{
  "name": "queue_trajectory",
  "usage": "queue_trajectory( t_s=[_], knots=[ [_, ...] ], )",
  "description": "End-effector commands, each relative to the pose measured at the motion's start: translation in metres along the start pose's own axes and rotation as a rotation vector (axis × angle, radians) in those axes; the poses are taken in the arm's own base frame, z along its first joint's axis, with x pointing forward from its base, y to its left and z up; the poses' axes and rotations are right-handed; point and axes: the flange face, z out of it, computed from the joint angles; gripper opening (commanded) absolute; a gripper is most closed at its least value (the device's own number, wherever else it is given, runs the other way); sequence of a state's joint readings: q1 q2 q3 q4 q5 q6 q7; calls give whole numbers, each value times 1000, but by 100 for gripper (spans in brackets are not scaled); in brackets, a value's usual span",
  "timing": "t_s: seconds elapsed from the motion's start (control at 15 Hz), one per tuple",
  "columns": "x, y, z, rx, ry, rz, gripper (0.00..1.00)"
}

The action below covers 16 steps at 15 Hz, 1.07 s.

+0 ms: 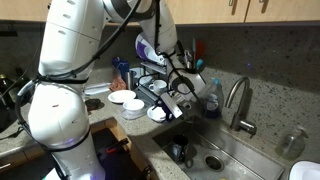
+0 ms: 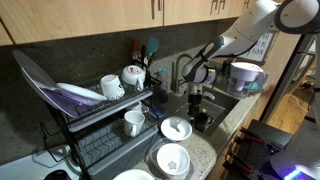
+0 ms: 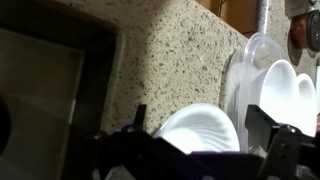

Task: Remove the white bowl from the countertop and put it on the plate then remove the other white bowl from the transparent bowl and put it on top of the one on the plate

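End effector (image 3: 196, 114) hanging released, fingers spread wide | white bowl (image 3: 200, 135) lying on worktop (image 3: 170, 60) between the fingers, contact not discernible | just beyond, other white bowl (image 3: 285, 90) sitting inside transparent bowl (image 3: 243, 60) | plate (image 1: 122, 97) lying farthest along worktop.

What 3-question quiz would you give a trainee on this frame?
1. True or false: the gripper is shut on the white bowl.
2. Where does the other white bowl sit? A) in the sink B) in the transparent bowl C) on the dish rack
3. Fill in: the white bowl lies on the ___, not yet on the plate.
Key: 1 false, the jaws stand open; 2 B; 3 countertop.
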State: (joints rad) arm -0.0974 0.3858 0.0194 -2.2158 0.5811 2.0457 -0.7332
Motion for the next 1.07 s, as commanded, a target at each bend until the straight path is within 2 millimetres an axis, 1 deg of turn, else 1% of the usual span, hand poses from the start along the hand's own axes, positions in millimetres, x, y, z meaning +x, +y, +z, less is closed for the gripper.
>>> queue_trajectory(
  t_s=[0.0,0.27,0.53,0.6,0.67,0.73,0.8,0.87,0.93,1.0],
  knots=[
    [7,4,7,5,40,67,100],
    [8,14,2,-30,117,150,100],
    [12,14,3,-43,155,189,99],
    [13,14,5,-47,157,198,97],
    [15,13,9,-57,155,200,97],
    [17,12,12,-67,154,205,94],
    [19,12,17,-87,159,217,80],
    [21,12,21,-98,161,222,70],
    [22,11,24,-113,167,227,68],
    [23,11,27,-122,171,232,60]
  ],
)
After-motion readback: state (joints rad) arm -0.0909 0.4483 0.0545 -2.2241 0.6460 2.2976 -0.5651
